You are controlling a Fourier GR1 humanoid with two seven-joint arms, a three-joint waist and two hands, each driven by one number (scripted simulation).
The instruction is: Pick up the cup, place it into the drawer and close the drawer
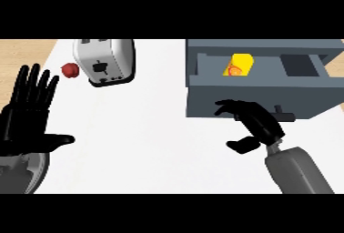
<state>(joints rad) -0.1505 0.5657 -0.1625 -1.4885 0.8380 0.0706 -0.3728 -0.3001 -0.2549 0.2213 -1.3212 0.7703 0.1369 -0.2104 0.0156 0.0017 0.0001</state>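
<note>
Yellow cup (240,64) inside open grey drawer (255,93); right robot hand (259,124) just before its front, fingers relaxed

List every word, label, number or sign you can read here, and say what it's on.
No text can be read.
Cup in the drawer: a reddish mark, too blurred to read.
Toaster: no text visible.

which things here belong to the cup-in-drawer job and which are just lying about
Job: yellow cup inside the open drawer; right robot hand at its front.
Lying about: toaster; red object beside it; left robot hand, resting open.
</note>
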